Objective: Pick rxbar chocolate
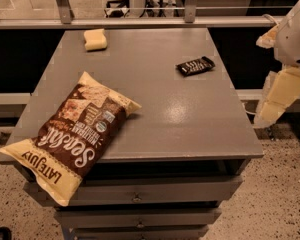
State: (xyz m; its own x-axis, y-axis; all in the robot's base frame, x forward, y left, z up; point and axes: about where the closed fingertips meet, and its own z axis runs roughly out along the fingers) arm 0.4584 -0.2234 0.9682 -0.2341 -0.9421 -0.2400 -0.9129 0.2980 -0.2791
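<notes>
Presently on the grey table: three items, gripper off its right edge

Item 1. Your rxbar chocolate (195, 65) lies flat on the grey table (190, 124), in the table's far right part, near its right edge. Black wrapper, white lettering, set at a slight angle. Nothing touches it.

Item 2. Chip bag (72, 134), brown and yellow, lies on the table's near left part, its lower end hanging over the table's front left corner. Well apart from the bar.

Item 3. Sponge (95, 39), pale yellow block, on the table's far left part.

Item 4. Your gripper (280, 96), pale, hangs beyond the table's right edge, outside the tabletop and well apart from the bar. Holding nothing you can see. Whether it is spread or pressed together you cannot tell.

Item 5. Drawers (135, 196) run across the table's front.
</notes>
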